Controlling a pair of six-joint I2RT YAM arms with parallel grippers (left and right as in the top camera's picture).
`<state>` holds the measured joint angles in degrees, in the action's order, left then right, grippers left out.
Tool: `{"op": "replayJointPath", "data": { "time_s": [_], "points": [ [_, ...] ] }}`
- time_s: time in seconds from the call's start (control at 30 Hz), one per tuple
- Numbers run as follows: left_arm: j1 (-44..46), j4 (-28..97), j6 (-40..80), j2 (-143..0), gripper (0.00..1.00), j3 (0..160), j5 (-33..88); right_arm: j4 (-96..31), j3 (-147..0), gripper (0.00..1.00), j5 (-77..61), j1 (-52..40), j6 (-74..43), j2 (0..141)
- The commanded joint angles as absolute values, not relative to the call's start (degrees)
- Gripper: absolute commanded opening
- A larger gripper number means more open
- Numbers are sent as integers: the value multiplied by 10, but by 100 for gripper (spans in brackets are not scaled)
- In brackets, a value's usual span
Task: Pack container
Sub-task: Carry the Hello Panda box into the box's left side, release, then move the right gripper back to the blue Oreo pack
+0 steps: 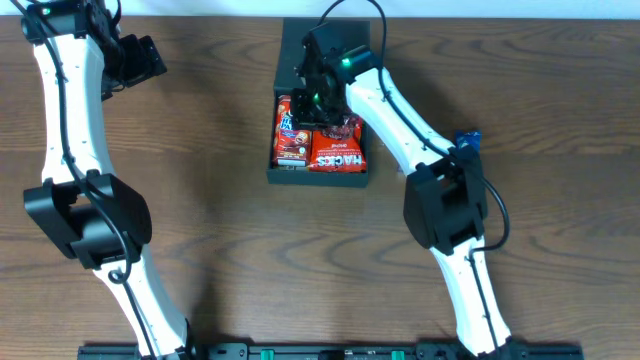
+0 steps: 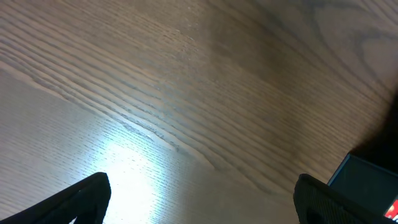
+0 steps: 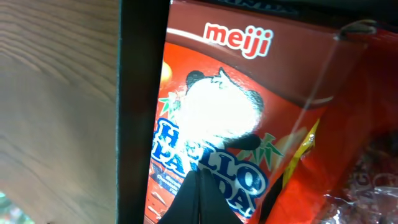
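box (image 1: 315, 178), lid back, sits under r gripper (image 3: 204, 186): jaws shut, nothing pinched, tip on panda pack (image 3: 211, 118), prob. tamping it flat. l gripper (image 1: 140, 58) well left of box, wide open, empty.

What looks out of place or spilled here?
Nothing clearly odd: the Hello Panda box and the red snack packet lie side by side inside the container. A small blue thing by the right arm is unidentifiable.
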<state>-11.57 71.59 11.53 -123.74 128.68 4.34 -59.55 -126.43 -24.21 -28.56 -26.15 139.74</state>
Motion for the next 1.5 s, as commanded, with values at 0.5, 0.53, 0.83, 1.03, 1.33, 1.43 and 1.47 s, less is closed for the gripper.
{"op": "replayJointPath", "data": {
  "time_s": [0.5, 0.53, 0.83, 1.03, 1.33, 1.43, 1.47],
  "points": [
    [-83, 713, 114, -1235, 95, 1284, 44, -697, -1397, 1, -220, -195, -180, 1359],
    [-79, 711, 114, -1235, 95, 1284, 45, -711, -1405, 1, -200, -180, -172, 1350],
    [-24, 693, 114, -1235, 95, 1284, 38, -893, -1397, 60, 34, -32, -166, 1329],
    [9, 665, 114, -1235, 95, 1284, 38, -935, -1345, 85, 67, 14, -166, 1329],
    [22, 659, 114, -1235, 95, 1284, 39, -926, -1218, 81, 69, 9, -173, 1329],
    [22, 659, 114, -1235, 95, 1284, 39, -923, -1202, 78, 68, 7, -174, 1329],
    [22, 659, 116, -1235, 95, 1284, 38, -921, -1197, 76, 66, 5, -178, 1329]
  ]
}}
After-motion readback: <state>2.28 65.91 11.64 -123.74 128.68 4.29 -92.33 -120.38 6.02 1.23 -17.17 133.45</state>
